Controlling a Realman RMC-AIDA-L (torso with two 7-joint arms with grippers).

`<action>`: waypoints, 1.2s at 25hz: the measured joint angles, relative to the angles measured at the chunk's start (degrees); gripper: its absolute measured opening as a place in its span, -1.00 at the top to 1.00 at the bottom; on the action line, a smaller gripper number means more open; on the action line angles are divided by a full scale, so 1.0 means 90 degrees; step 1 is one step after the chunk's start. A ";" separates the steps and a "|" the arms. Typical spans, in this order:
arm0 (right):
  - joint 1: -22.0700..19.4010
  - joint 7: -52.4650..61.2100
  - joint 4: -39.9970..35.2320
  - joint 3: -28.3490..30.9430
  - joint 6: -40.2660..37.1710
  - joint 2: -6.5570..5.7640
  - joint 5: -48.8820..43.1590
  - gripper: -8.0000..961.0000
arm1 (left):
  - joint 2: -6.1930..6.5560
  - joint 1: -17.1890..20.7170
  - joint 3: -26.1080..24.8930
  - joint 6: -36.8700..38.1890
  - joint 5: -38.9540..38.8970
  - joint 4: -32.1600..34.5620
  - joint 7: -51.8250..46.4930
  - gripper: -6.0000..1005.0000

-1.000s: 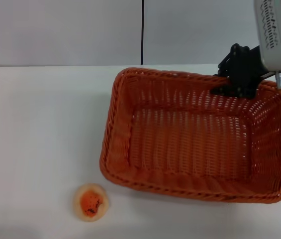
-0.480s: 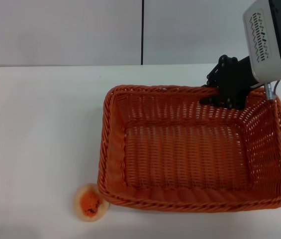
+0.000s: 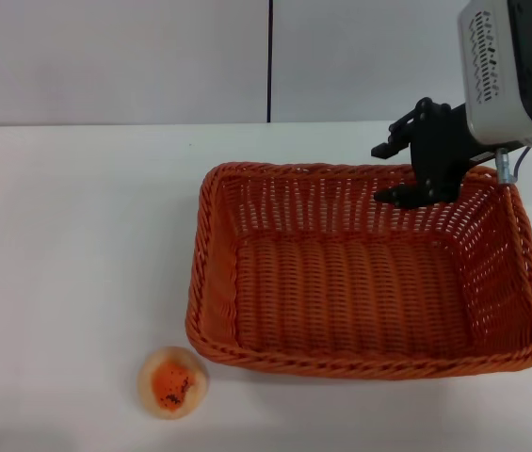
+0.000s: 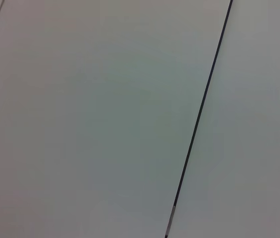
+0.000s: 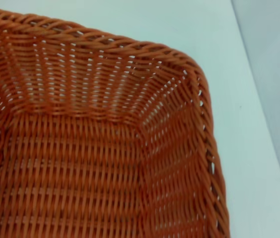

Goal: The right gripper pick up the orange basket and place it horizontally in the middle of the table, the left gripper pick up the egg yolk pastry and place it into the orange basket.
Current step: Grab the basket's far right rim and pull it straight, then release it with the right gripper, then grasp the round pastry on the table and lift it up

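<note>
The orange basket (image 3: pixel 211 282) lies flat on the white table (image 3: pixel 77 235), long side across, right of centre. My right gripper (image 3: pixel 387 171) hovers at the basket's far rim near its right corner. It is open, with one jaw outside the rim and the other inside against the wall. The right wrist view looks down into a corner of the orange basket (image 5: pixel 105 148), which holds nothing. The egg yolk pastry (image 3: pixel 172 380) rests on the table just off the basket's near left corner, apart from it. The left gripper is out of view.
A grey wall with a dark vertical seam (image 3: pixel 270 61) stands behind the table. The left wrist view shows only that wall and the seam (image 4: pixel 199 124). Bare tabletop stretches to the left of the basket.
The basket has come down and leftward with the right gripper and now lies flat. The right gripper's jaws have parted and let go of the far rim.
</note>
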 joint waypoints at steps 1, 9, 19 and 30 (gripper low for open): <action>0.0000 0.0000 0.0000 0.0000 0.0000 0.0000 0.0000 0.25 | 0.0000 0.0000 0.0000 0.0000 0.0000 0.0000 0.0000 -0.59; -0.1012 0.0044 -0.1441 0.0162 0.0134 0.0008 0.1270 -0.29 | 0.0090 -0.0202 0.0714 0.0141 0.0328 0.0769 -0.0541 -0.59; -0.3580 -0.0352 -0.1987 0.1352 -0.0020 0.0020 0.6248 -0.34 | 0.0082 -0.0838 0.3381 0.0984 0.0491 0.3325 -0.2223 -0.59; -0.4905 -0.1600 -0.0126 0.1478 0.0493 0.0043 0.9370 -0.34 | 0.0006 -0.0934 0.5928 0.0909 0.0508 0.3582 -0.2343 -0.59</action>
